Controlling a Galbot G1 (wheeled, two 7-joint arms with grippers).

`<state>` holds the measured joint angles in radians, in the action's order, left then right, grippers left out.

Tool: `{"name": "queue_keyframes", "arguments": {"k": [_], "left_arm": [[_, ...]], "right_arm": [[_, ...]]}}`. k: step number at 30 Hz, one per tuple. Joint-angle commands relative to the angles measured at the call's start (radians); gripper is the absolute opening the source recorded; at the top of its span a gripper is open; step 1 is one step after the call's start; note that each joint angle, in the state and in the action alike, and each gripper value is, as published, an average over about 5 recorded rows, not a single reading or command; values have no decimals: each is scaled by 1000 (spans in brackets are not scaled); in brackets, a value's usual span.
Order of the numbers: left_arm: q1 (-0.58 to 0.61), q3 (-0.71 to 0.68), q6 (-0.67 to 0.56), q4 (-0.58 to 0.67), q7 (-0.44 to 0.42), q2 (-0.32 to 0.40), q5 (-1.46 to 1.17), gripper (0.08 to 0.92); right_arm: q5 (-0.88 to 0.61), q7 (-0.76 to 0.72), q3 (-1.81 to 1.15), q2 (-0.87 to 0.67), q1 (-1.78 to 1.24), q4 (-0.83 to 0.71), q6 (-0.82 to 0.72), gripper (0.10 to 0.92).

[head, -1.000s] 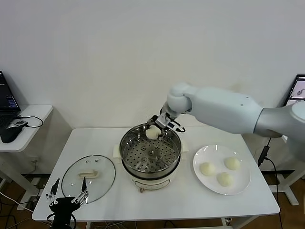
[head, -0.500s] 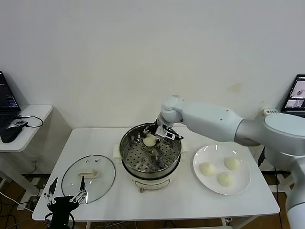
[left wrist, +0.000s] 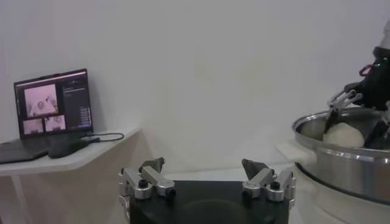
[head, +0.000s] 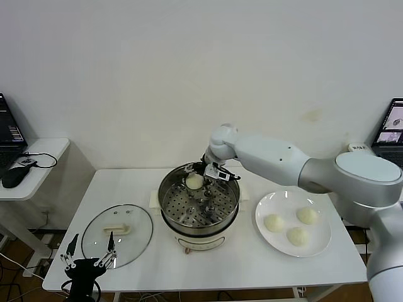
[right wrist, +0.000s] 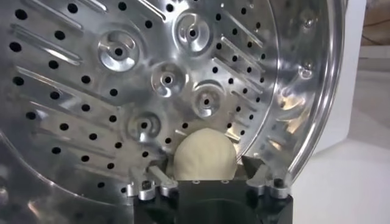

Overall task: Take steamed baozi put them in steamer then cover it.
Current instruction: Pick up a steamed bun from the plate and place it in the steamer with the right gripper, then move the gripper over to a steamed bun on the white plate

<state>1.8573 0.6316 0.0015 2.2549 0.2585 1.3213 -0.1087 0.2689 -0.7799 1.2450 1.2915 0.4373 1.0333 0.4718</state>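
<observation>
My right gripper (head: 200, 176) is open around a cream-white baozi (head: 194, 181) low inside the steamer (head: 161, 200), on the far side of its perforated tray (head: 189, 206). In the right wrist view the baozi (right wrist: 204, 155) sits between my fingers (right wrist: 152, 182), on the holed tray (right wrist: 122, 91). Three more baozi (head: 274, 222) lie on a white plate (head: 277, 201) to the steamer's right. The glass cover (head: 135, 236) with its cream handle lies flat on the table to the steamer's left. My left gripper (head: 88, 259) is open and empty at the table's front left corner.
The left wrist view shows the open left gripper (left wrist: 207, 176), the steamer's steel wall (left wrist: 341, 173) and the baozi (left wrist: 344, 135) beyond. A side table with a laptop (head: 9, 129) and a mouse stands far left. A wall stands close behind the table.
My right gripper has moved left and down with the baozi, from the steamer's far rim into the pot. The left arm, the cover and the plate have not moved.
</observation>
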Motion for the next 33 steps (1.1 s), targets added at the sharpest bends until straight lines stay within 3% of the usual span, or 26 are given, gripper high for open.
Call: {"name": "queue_keyframes", "arguments": {"k": [1, 5, 9, 15, 24, 33], "left_arm": [[0, 0, 1, 2, -1, -1, 0, 823], [-1, 0, 5, 9, -3, -6, -2, 823], [-2, 1, 6, 10, -3, -14, -3, 823], [-3, -1, 6, 8, -4, -30, -4, 823], [-16, -3, 13, 1, -7, -59, -11, 823], [-26, 10, 20, -22, -9, -74, -14, 823]], "right_arm": [[-173, -39, 29, -30, 86, 74, -56, 822], [-383, -160, 80, -156, 228, 265, -314, 823], [-477, -240, 106, -307, 328, 401, -581, 823], [-566, -246, 110, -530, 366, 562, -749, 823], [-464, -231, 43, -831, 182, 692, -826, 823], [-318, -266, -192, -903, -163, 661, -773, 823]]}}
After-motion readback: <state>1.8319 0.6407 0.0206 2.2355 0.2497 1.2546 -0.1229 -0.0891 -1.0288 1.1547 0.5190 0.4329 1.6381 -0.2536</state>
